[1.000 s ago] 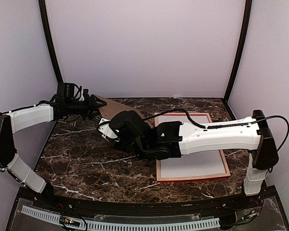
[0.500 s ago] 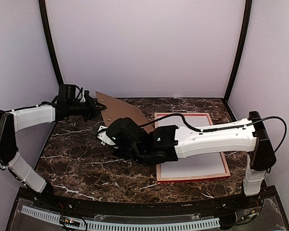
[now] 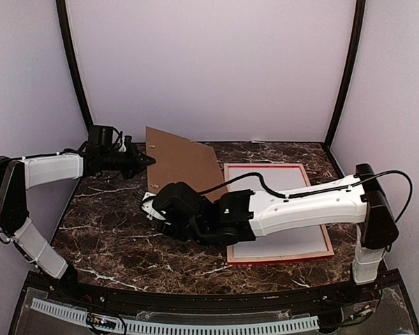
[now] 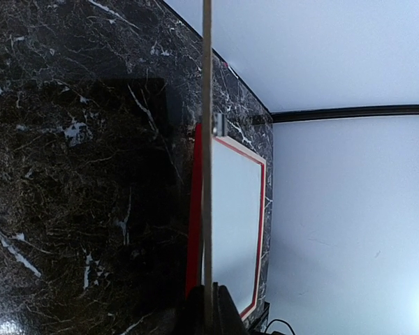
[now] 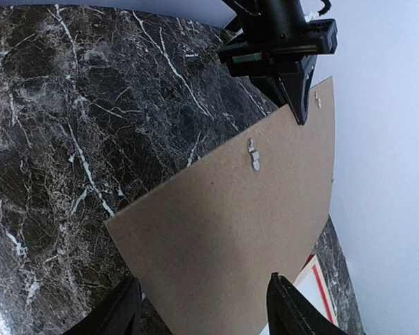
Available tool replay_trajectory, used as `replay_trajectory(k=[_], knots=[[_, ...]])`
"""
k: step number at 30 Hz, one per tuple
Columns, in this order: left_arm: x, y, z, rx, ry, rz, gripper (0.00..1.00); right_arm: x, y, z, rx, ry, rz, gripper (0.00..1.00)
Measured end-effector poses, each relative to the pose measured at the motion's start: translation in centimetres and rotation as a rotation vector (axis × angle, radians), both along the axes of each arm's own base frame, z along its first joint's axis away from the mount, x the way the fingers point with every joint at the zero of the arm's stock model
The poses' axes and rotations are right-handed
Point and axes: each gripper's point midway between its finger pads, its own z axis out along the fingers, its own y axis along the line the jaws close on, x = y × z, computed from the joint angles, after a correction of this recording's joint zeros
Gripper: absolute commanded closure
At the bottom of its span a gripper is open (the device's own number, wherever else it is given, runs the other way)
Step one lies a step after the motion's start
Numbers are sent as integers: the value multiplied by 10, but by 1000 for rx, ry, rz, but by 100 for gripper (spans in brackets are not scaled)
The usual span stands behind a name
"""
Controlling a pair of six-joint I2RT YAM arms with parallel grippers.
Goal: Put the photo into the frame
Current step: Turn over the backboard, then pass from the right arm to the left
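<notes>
Brown backing board (image 3: 181, 164): which claw has it? — Obs.

Entry: my left gripper (image 3: 145, 160). Its jaws are together on the board's left edge, about midway along, and my left wrist view shows the sheet edge-on between my fingers. My right gripper (image 5: 204, 310) stands apart, one finger on either side of the board's lower edge, clamped on nothing. Whether it touches the board, I cannot tell. The board is tilted up off the table (image 3: 105, 230), with a hanger clip (image 5: 254, 155) on the face toward my right wrist. — Arm

And the task's things? — Obs.

Red frame (image 3: 279, 259) lies flat, right of centre, partly under my right forearm and just beside the raised board. A white sheet (image 3: 293, 237) fills it. It could be the photo lying back-up or it could be a mat. No cat print shows, so I cannot tell. — Arm

Step in hand? — Obs.

Judgement: the backing is off and held aside, so the frame's rear is open for loading. The next move calls for parking the board on bare marble at left without sweeping it across the frame, then checking that the print sits square within the rails. It is a thin board pinched at one edge and may swing or sag, so the wrist goes slow. My right arm must lift clear of the frame first. — Arm
</notes>
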Motion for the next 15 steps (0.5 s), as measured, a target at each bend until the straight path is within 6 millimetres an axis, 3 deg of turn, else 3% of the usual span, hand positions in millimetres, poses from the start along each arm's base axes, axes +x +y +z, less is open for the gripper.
replay_trajectory(k=[9, 15], knots=[[2, 5, -4, 19, -37, -47, 100, -11, -19, -9, 32, 90, -10, 20], [1, 18, 0, 19, -51, -87, 100, -16, -52, -11, 74, 179, -43, 20]])
